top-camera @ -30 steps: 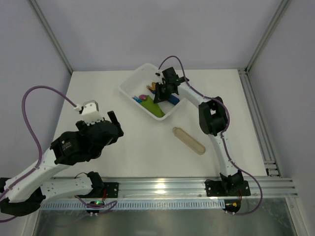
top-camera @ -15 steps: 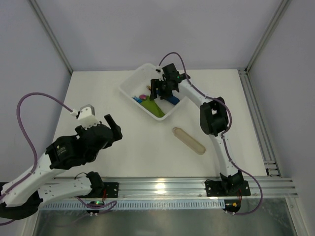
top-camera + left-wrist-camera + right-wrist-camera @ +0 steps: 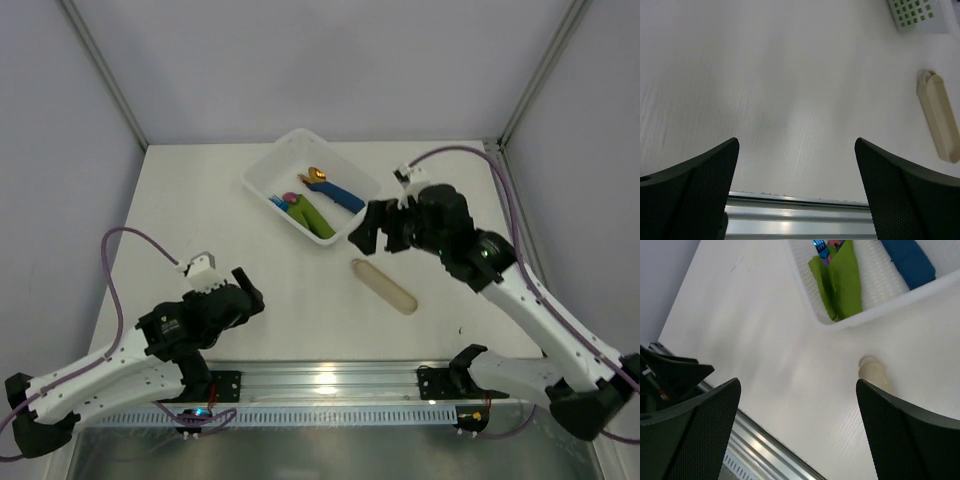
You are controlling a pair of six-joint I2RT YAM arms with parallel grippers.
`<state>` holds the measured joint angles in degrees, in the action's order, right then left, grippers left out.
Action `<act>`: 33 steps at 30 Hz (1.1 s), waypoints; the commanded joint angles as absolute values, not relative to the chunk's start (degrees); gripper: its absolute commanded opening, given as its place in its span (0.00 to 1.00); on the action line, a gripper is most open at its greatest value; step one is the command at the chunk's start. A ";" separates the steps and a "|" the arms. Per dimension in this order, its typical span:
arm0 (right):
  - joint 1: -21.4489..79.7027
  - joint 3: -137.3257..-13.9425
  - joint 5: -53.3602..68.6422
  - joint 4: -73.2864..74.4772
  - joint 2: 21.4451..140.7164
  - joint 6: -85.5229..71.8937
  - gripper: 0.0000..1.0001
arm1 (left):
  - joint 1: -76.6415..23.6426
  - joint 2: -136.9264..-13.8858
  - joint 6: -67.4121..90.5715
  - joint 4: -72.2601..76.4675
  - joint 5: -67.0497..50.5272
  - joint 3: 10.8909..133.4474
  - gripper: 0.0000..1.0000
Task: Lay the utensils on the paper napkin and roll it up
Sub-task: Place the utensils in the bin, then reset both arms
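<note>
Top external view: paper napkin (image 3: 316, 218), olive-green and folded long, lying inside the white bin (image 3: 262, 170) at the far middle of the table (image 3: 200, 200), along the bin's near side. Utensils (image 3: 288, 200) at the napkin's far-left end and touching it, with only the blue and pink ends showing; cannot tell whether wrapped in the napkin. Just beside, in the same bin, a blue rolled napkin (image 3: 338, 193) with gold cutlery (image 3: 317, 178) at its end. Beige oblong piece (image 3: 385, 286) on the bare table, near the bin but apart from it.

Right end effector (image 3: 368, 228) above the table by the bin's near corner, fingers spread wide, nothing between them. In the right wrist view, the napkin (image 3: 842, 285) and the bin wall (image 3: 880, 315) ahead of the spread fingers (image 3: 695, 430).

Left end effector (image 3: 247, 290) low over the near-left table, well apart from the bin, also spread wide and empty. In the left wrist view, only bare table between the fingers (image 3: 690, 200).
</note>
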<state>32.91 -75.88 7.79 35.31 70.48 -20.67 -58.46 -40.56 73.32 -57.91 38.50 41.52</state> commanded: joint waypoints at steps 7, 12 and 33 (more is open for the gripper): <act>35.86 -25.28 -1.42 26.64 32.59 -36.55 0.99 | -58.18 -15.31 78.13 -31.31 31.03 21.12 0.99; 35.86 -16.45 5.09 21.10 15.93 -39.37 0.99 | -58.18 -9.49 72.87 -20.41 28.74 16.26 0.99; 35.77 1.84 4.14 2.10 7.12 -47.19 0.99 | -58.18 -26.55 64.42 21.35 11.16 4.93 0.99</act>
<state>35.79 -2.87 8.05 6.22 9.19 -44.88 -58.35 -28.53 64.12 12.16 13.93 6.92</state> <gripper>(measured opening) 0.994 0.991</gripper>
